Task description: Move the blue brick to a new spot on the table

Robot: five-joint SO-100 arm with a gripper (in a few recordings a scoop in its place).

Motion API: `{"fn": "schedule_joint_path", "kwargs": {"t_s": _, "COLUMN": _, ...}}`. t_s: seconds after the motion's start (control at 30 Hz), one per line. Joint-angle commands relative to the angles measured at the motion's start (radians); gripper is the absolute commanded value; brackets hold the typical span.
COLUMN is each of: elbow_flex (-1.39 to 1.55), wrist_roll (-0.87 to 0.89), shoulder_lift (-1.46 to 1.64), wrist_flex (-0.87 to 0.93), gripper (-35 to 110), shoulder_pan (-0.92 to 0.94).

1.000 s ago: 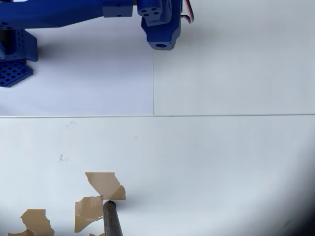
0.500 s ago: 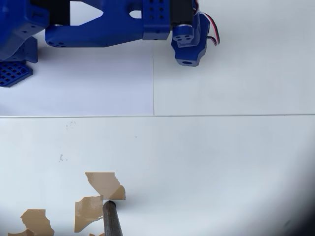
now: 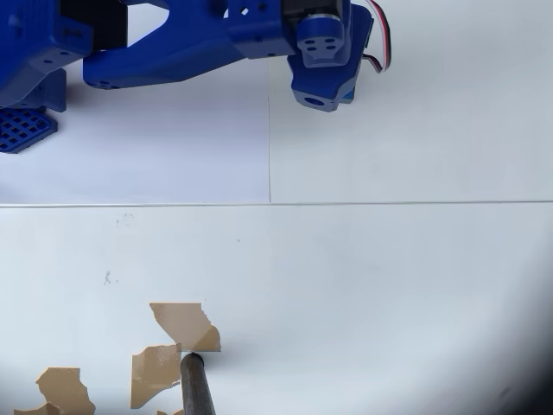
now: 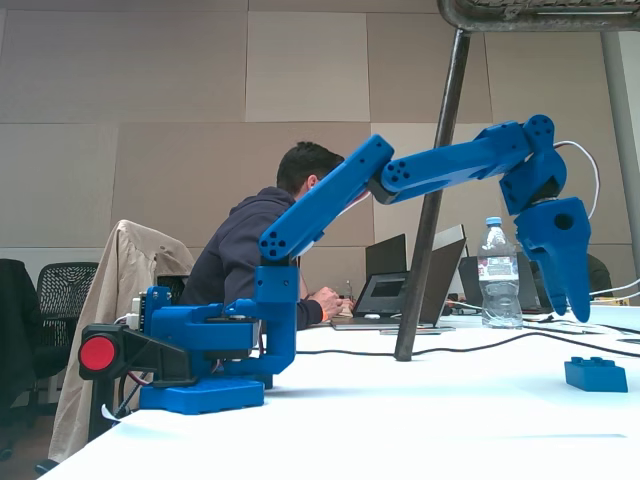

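Pincer [image 4: 572,312] hangs above the bench [image 4: 400,420] with jaws holding nothing, open or shut unclear, while the blue brick [image 4: 596,374] lies just beside and below it, so I think it must make sure its jaws are open wide enough and descend straight over the studs

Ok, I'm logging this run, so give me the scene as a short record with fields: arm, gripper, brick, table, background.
arm: blue plastic robot arm, raised and stretched out over the table
gripper: blue two-finger gripper pointing down, above the table, holding nothing; open or shut unclear
brick: small blue plastic toy brick lying on the table, apart from the gripper
table: wide white table with torn tan tape patches
background: person seated at laptops, clear water bottle
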Motion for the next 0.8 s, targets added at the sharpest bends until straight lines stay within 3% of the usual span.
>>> {"fn": "schedule_joint_path", "kwargs": {"t_s": 0.0, "elbow_flex": 0.439, "wrist_roll": -0.005, "shoulder_lift": 0.436, "wrist_flex": -0.101, "gripper": 26, "shoulder_pan": -0.023}}
{"fn": "schedule_joint_path", "kwargs": {"t_s": 0.13, "elbow_flex": 1.226, "wrist_roll": -0.097, "shoulder_lift": 0.946, "wrist_flex": -0.393, "gripper": 24, "shoulder_pan": -0.057}}
{"fn": "schedule_joint_path", "kwargs": {"t_s": 0.27, "elbow_flex": 1.721, "wrist_roll": -0.144, "shoulder_lift": 1.316, "wrist_flex": -0.503, "gripper": 16, "shoulder_pan": -0.077}}
{"fn": "schedule_joint_path", "kwargs": {"t_s": 0.4, "elbow_flex": 2.034, "wrist_roll": -0.186, "shoulder_lift": 1.568, "wrist_flex": -0.594, "gripper": 2, "shoulder_pan": -0.072}}
{"fn": "schedule_joint_path", "kwargs": {"t_s": 0.53, "elbow_flex": 2.240, "wrist_roll": -0.230, "shoulder_lift": 1.761, "wrist_flex": -0.647, "gripper": 0, "shoulder_pan": -0.071}}
{"fn": "schedule_joint_path", "kwargs": {"t_s": 0.77, "elbow_flex": 2.488, "wrist_roll": -0.253, "shoulder_lift": 2.203, "wrist_flex": -0.489, "gripper": 0, "shoulder_pan": -0.124}}
